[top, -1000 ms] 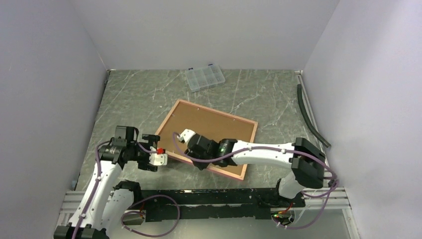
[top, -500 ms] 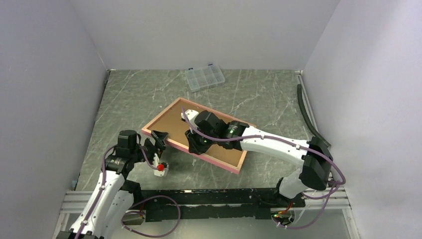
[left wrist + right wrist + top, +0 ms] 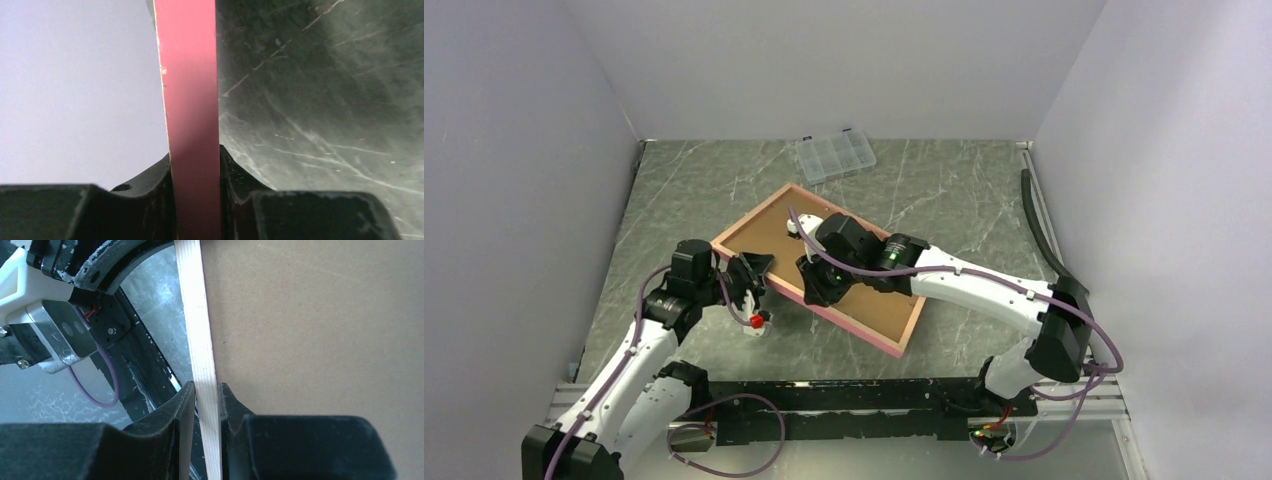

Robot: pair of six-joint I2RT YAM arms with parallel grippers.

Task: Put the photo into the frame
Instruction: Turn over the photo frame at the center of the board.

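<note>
The frame is held back side up over the middle of the table, its brown backing board facing me. My left gripper is shut on the near-left edge; the pink border runs straight between the jaws of the left gripper. My right gripper is shut on the near long edge; the pale wood rail is pinched between the jaws of the right gripper, with the backing board beside it. The photo is hidden.
A small clear compartment box stands near the back wall. A dark hose runs along the right wall. The marble table is closed in by pale walls on three sides.
The left gripper, open a second ago, has moved in and closed on the frame's near-left edge. The right arm has lifted its edge of the frame.
</note>
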